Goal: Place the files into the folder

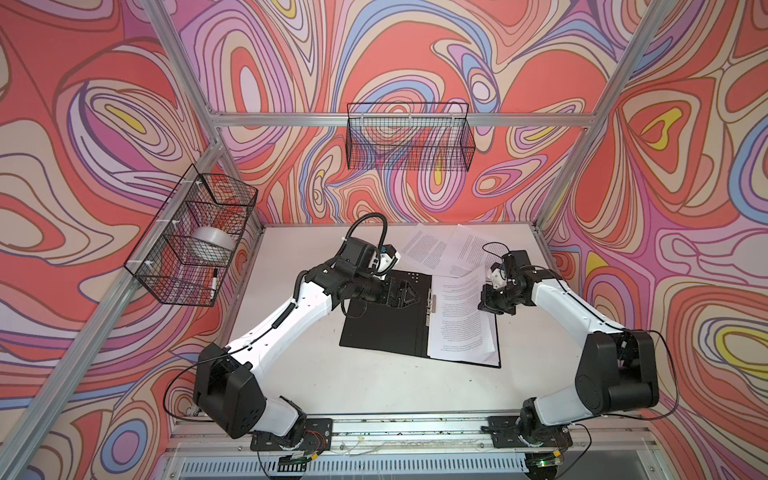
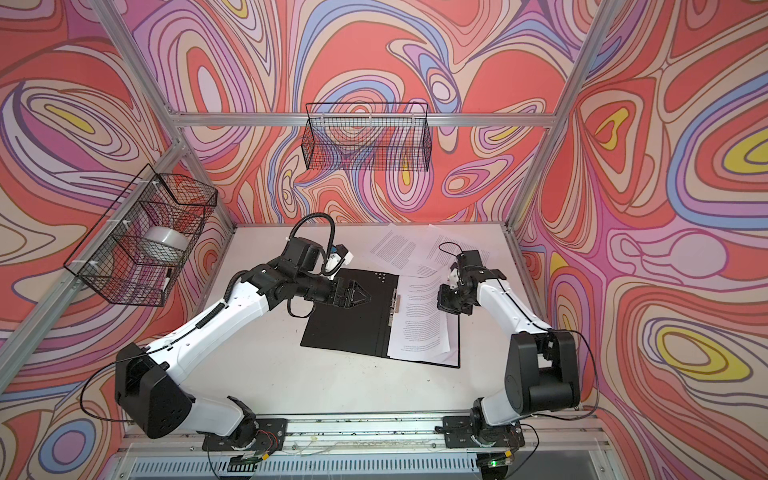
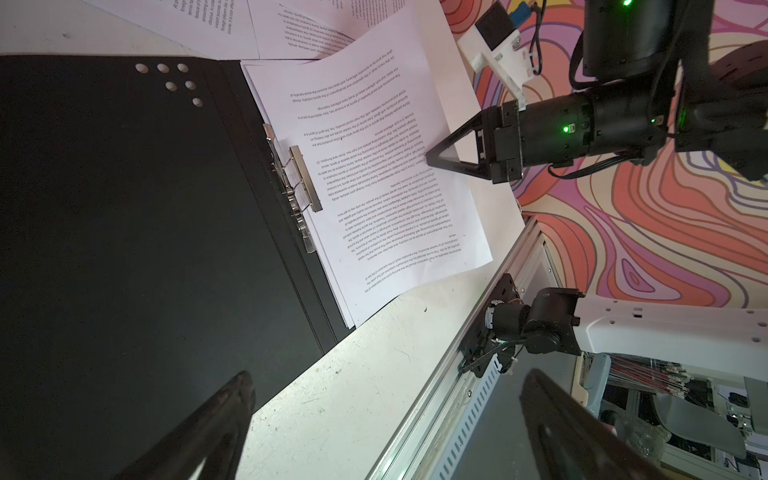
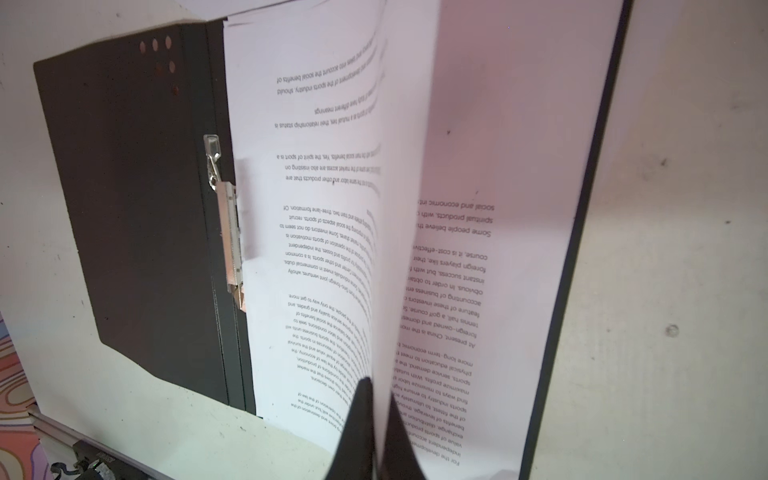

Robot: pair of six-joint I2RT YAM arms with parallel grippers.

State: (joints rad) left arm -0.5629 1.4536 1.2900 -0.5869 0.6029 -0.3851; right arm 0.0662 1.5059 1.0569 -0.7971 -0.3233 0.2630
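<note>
The left tool [image 1: 409, 296] hangs wide open over the flat black open folder [image 1: 376, 332]. The right tool [image 4: 380, 390] pinches a white printed paper sheet [image 4: 316, 249] in it.

The white table [image 1: 374, 386] bears the open folder [image 1: 382, 328], black side up, with loose files [image 1: 428, 245] behind it.

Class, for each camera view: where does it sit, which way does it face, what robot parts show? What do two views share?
Both top views: high in front, looking down on the table, open folder and files; left arm and right arm show whole.
Left wrist: on the left arm, facing across the folder toward the right hand; the open left hand shows.
Right wrist: on the right arm, facing along the shut right hand pinching one of the files.
Shared: both wrist views show the metal clip.
</note>
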